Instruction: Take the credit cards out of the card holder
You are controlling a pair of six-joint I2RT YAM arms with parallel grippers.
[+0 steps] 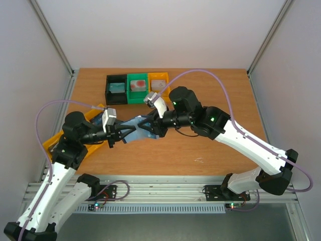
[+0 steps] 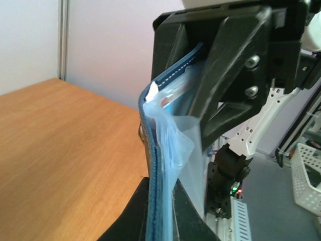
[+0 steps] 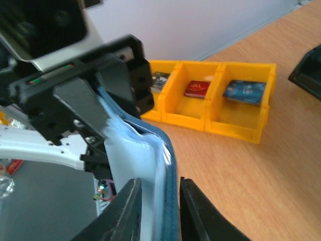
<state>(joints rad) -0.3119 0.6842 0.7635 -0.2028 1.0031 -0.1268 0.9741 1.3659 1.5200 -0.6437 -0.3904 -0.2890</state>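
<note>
Top external view: card holder held aloft over table middle. Left gripper clamped on one end. Right gripper jaws astride other end, tightness not determinable. Bluish card seen inside pocket. Step judged: holder being steadied. Next: one end to be released, card edge pinched, drawn out.

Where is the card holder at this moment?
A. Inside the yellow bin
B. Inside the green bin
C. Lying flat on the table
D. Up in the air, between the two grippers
D: the card holder stands on edge above the table, with the left gripper gripping one end and the fingers of the right gripper on both sides of the other end.
</note>
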